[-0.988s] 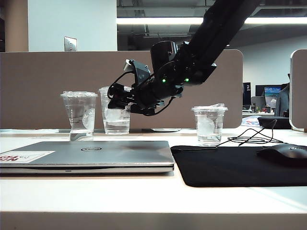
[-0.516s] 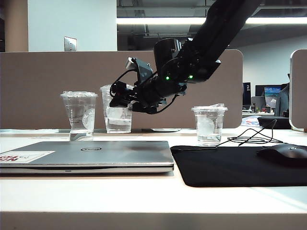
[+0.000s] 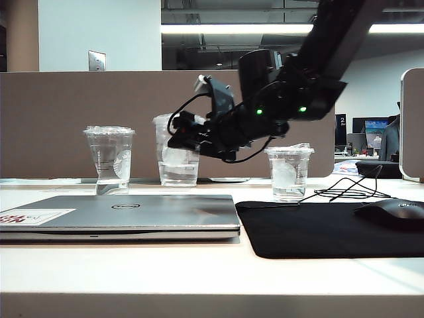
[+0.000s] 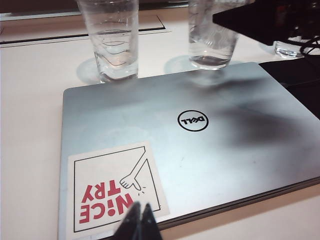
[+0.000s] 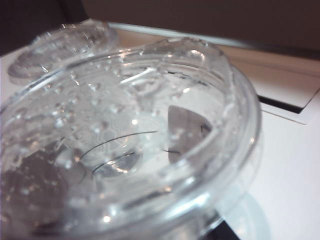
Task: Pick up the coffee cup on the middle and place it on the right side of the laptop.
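The coffee cup [image 3: 177, 167], clear and lidded, is behind the laptop [image 3: 132, 212], just right of its middle. My right gripper [image 3: 187, 138] reaches in from the right and is shut on the cup's upper part. Whether the cup's base touches the table I cannot tell. In the right wrist view the cup's wet clear lid [image 5: 125, 145] fills the frame, with one dark finger [image 5: 226, 234] at its edge. The left wrist view shows the cup [image 4: 212, 35] beyond the silver laptop [image 4: 210, 160]. My left gripper [image 4: 140, 220] is shut and empty above the laptop's sticker [image 4: 115, 192].
Another clear cup [image 3: 109, 159] stands behind the laptop's left part. Another short clear cup [image 3: 289, 173] stands to the right, behind a black mat [image 3: 331, 228] with a mouse [image 3: 391, 213] and cables [image 3: 351, 190]. A brown partition [image 3: 66, 106] closes the back.
My right gripper has moved to the right with the coffee cup in it, away from the left cup. The left arm has kept still.
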You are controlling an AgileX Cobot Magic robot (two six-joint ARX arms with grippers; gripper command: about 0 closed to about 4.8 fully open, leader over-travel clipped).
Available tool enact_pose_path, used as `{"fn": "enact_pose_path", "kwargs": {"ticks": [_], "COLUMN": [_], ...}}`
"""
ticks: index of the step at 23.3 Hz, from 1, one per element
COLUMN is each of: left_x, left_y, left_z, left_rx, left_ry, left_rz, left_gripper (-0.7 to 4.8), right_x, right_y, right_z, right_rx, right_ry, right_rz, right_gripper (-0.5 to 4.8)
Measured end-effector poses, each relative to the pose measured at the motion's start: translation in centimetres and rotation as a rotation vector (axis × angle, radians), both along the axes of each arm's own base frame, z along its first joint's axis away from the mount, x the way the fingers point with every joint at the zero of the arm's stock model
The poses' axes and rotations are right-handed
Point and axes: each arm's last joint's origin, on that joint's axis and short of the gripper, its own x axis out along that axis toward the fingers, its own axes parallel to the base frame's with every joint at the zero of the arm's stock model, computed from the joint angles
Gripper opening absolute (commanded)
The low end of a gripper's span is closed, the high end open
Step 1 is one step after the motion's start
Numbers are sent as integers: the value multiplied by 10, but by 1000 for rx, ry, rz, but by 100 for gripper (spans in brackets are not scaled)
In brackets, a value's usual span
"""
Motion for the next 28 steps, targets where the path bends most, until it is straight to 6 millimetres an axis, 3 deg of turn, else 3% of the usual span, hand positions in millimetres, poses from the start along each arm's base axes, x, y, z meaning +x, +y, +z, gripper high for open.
{"fn": "enact_pose_path", "kwargs": {"ticks": [13, 19, 28], "left_x": [0, 0, 0], "left_y": [0, 0, 0], "left_z": [0, 0, 0], "left_rx": [0, 0, 0], "left_ry": [0, 0, 0], "left_rz": [0, 0, 0], "left_gripper": [-5, -5, -5], "right_x": [-39, -69, -89], "right_y": [-25, -41, -54], "right_z": [-11, -18, -18], "right_rx": [-12, -18, -16], "right_ry": [47, 46, 55], "right_rz": [-12, -37, -48], "right_gripper": [322, 322, 323]}}
